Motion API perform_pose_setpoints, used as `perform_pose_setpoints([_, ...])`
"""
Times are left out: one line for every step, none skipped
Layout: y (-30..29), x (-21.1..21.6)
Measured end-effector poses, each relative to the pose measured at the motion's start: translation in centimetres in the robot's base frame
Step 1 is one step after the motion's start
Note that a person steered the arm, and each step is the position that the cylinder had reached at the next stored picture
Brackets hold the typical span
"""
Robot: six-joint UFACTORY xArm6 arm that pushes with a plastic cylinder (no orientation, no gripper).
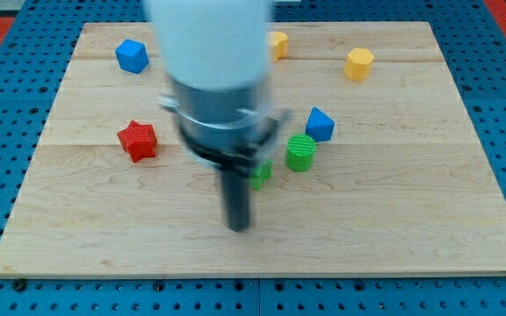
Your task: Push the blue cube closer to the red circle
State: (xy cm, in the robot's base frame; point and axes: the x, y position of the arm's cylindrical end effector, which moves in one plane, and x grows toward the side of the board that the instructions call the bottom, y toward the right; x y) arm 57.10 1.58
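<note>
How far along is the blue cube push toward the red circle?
Done: nothing evident. No red circle shows; the arm may hide it, and only a red star is visible. In hand: my tip sits below a small green block, touching neither the right blue block nor the top-left blue block. Left: the whole push.

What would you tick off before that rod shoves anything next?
1. My tip in view, touching no block: ok.
2. Which one is the cube, the upper-left blue block or the right blue block: the upper-left one.
3. Red circle in view: not ok; only a red star-like block shows.
4. Right blue block free of neighbours: not ok; the green cylinder sits close below it.
5. Visible blocks on the board: ok.
</note>
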Motion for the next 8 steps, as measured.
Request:
perform_pose_setpoints([5.6, -2.6])
perform_pose_setpoints([0.5, -5.5])
perform_pose_setpoints([-3.5, -6.6])
perform_pose_setpoints([-2.2, -3.7])
perform_pose_setpoints([-0.4, 2.4])
perform_pose_setpoints([-2.8, 3.1])
perform_pose_setpoints([-17.8, 2.3])
perform_pose_setpoints([-26.2, -5.9])
